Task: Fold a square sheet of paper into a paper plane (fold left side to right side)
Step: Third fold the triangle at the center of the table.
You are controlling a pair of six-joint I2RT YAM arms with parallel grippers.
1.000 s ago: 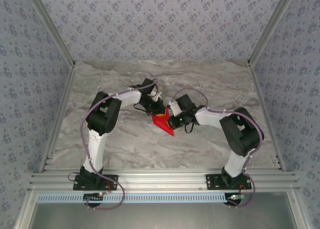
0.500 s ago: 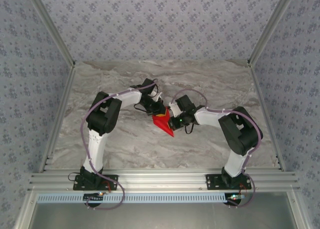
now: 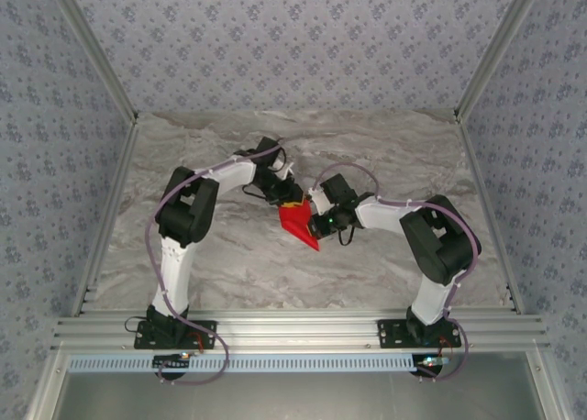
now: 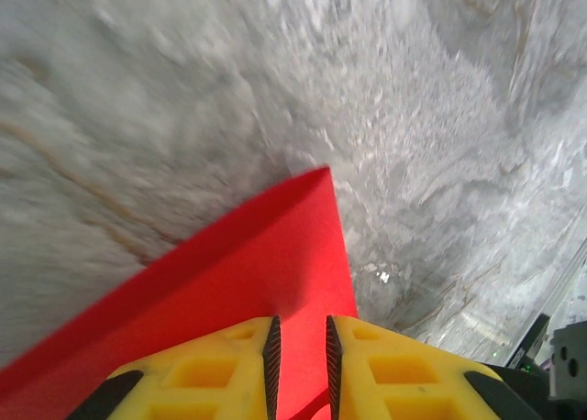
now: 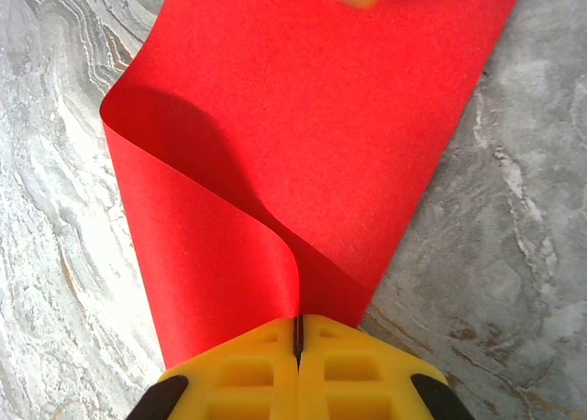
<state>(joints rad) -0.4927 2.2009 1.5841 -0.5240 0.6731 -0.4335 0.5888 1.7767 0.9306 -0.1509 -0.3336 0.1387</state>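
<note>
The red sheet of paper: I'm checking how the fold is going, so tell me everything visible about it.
The square sheet of paper is thin, plain, bright red and matte. It lies on the marbled table between the arms, one side curled over in a soft, uncreased loop. The right gripper is shut on the curled-over layer at one edge. The left gripper sits over the opposite end, fingers slightly apart.
</note>
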